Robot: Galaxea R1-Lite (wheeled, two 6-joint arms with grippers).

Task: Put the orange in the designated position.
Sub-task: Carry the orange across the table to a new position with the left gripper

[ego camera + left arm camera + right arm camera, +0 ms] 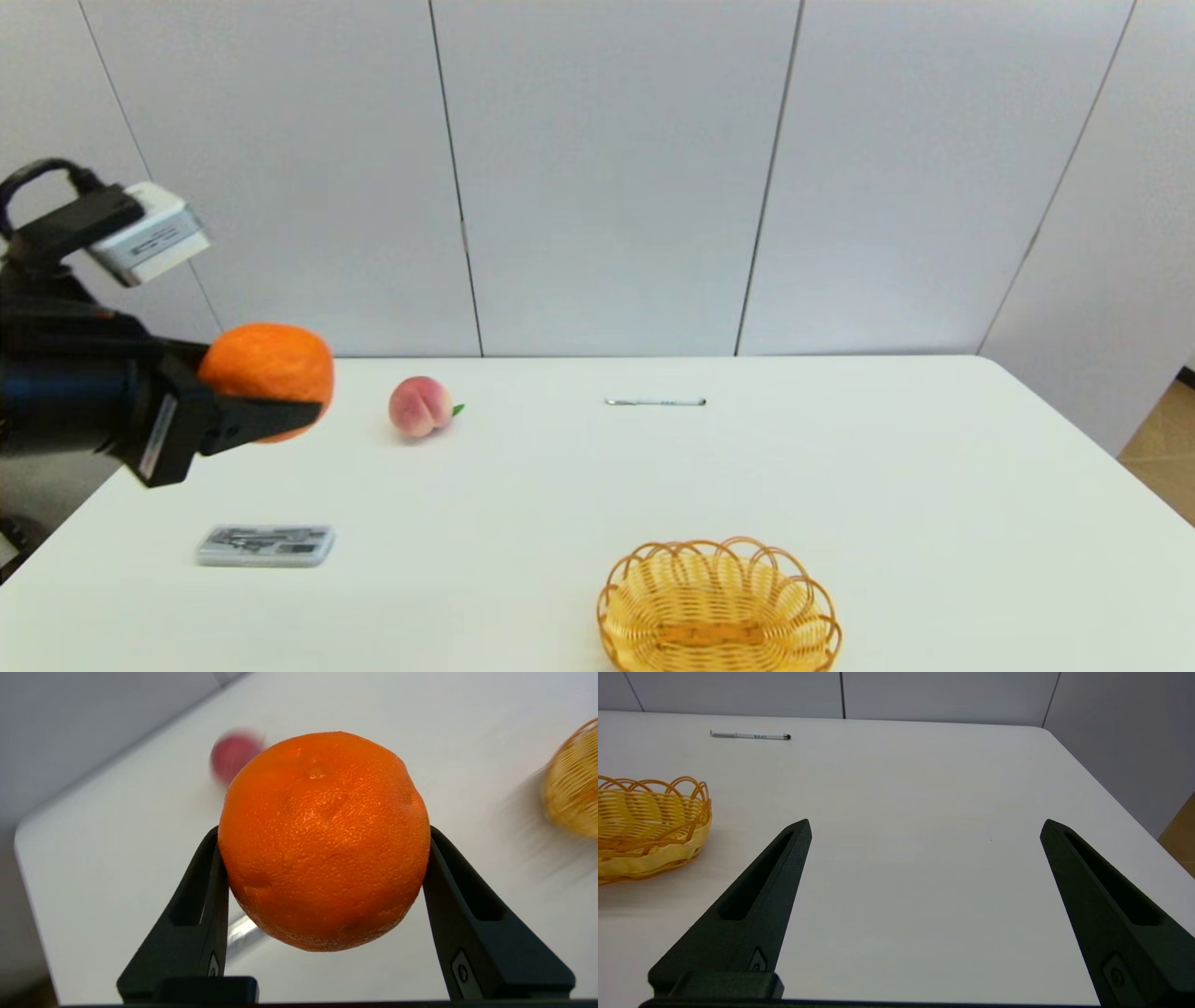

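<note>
I am holding the orange (323,840) gripped in the left gripper (271,397) above the surface (653,485), so only placing is remaining; the right gripper (924,826), fingers open, is idling.

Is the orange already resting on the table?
No, the orange is clamped between the fingers of the left gripper, held up in the air above the white table, left of the peach.

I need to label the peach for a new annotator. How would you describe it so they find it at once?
On the white table, look toward the far edge on the robot's left. The peach lies there, beyond the left gripper holding the orange. It is pink, smaller, with a green leaf.
</note>
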